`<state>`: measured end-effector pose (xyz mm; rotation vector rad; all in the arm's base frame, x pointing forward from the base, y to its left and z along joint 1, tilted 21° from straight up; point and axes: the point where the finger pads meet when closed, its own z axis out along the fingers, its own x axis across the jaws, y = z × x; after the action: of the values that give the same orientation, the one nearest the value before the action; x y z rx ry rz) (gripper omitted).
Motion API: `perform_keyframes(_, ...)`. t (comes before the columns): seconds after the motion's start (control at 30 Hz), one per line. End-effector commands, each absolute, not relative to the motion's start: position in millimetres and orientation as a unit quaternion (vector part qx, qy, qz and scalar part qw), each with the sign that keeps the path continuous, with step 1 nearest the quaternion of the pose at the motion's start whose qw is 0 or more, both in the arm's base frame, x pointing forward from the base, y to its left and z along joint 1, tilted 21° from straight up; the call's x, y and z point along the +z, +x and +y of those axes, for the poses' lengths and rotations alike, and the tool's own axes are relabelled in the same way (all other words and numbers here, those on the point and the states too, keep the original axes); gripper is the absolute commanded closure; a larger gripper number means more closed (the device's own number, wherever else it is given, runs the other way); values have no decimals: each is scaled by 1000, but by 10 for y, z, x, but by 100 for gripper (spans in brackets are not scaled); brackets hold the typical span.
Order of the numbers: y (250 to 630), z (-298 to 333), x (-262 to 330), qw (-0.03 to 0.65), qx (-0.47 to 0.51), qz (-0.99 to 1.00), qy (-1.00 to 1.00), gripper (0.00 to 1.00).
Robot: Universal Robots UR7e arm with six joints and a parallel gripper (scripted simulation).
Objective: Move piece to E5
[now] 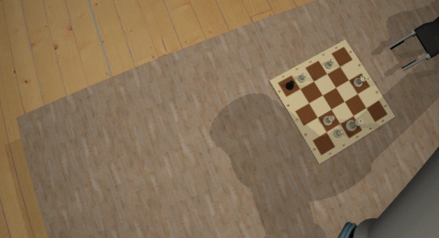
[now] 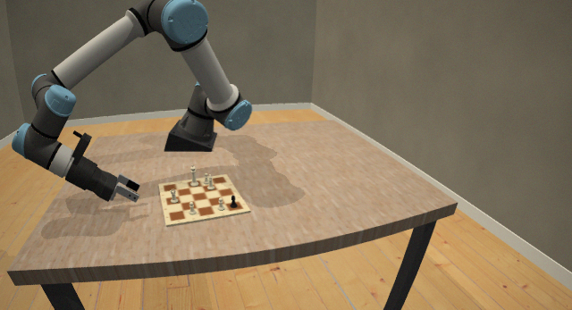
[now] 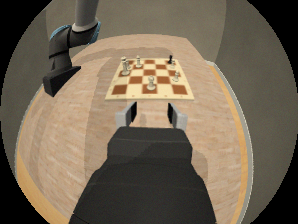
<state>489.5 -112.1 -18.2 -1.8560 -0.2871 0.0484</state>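
Right now we are holding the tool [image 2: 131, 190] wide open with nothing between its fingers. It is hanging low over the surface [image 2: 335, 189], just off one edge of the board [image 1: 333, 98], and it is pointing across at the pieces rather than down on them.

The piece for E3 is standing on the board among six white pieces and one black pawn [image 1: 290, 85]. The edge letters are too small for us to read, so we cannot tell which piece it is.

We are judging every piece here to be small, light, rigid and smooth. Each one is tall on a narrow base, so it will likely tip at a sideways nudge and may slip if pinched too high.

We are planning to come from above and straddle the piece with the fingers. We would close on the waist just under the head, where the profile narrows.

Three white pieces [image 1: 339, 132] are crowding one corner. If the target is among them, the fingers will need to line up along the free gaps.
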Motion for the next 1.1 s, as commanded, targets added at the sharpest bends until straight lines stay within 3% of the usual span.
perform_keyframes(0.0, 4897, -1125, -176, 590, 20, -123, -798, 0)
perform_keyframes(0.77, 4894, -1175, -44, 590, 20, -124, -798, 0)
perform_keyframes(1.07, 4884, -1379, 494, 590, 20, -124, -798, 0)
